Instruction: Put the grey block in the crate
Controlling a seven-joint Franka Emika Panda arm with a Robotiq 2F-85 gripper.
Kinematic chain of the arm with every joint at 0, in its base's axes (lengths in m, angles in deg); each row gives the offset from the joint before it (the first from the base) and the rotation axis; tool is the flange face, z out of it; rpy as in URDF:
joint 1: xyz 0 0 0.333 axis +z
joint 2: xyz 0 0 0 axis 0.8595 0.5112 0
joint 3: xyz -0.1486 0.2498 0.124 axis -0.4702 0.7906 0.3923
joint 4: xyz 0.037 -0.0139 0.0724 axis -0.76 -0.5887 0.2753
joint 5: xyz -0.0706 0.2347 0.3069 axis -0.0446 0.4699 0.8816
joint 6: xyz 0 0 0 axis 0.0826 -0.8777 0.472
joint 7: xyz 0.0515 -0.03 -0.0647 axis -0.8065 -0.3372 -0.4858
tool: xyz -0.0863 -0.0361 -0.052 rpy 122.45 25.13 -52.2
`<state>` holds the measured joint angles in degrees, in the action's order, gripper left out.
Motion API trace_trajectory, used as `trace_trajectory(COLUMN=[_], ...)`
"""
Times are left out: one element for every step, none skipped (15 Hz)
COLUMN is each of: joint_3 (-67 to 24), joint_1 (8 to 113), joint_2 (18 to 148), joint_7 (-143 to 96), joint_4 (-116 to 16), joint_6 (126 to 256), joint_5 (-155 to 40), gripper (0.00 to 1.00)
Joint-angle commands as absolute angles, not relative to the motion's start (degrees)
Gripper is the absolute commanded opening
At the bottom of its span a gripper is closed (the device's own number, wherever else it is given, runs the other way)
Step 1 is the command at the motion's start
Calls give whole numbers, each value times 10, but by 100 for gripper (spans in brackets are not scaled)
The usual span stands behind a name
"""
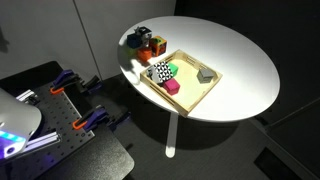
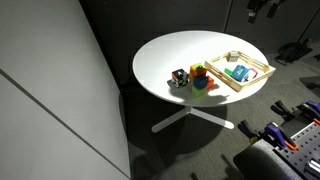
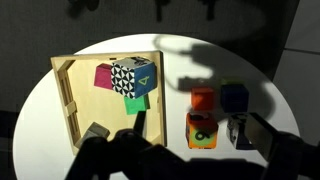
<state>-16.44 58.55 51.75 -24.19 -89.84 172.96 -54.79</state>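
Grey block point(image 1: 204, 74): small, plain, dark grey, lying inside the light wooden crate point(image 1: 192, 92). Gripper point(image 3: 160, 152) in shadow; fully open.

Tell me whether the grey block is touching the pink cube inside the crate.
Apart. In an exterior view the grey block lies alone in the crate, with bare wood between it and the pink cube.

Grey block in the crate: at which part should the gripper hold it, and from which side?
Come from above and close on two opposite side faces of the grey block. It lies flat near a corner of the crate, apart from the other blocks, and the low walls would probably hinder a sideways approach.
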Motion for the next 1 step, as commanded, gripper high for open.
trace_trajectory(joint_3=[-166], joint_1=[587], joint_2=[516], joint_7=[-241], joint_4=[-899], joint_6=[1729], joint_5=[-548], gripper=[100])
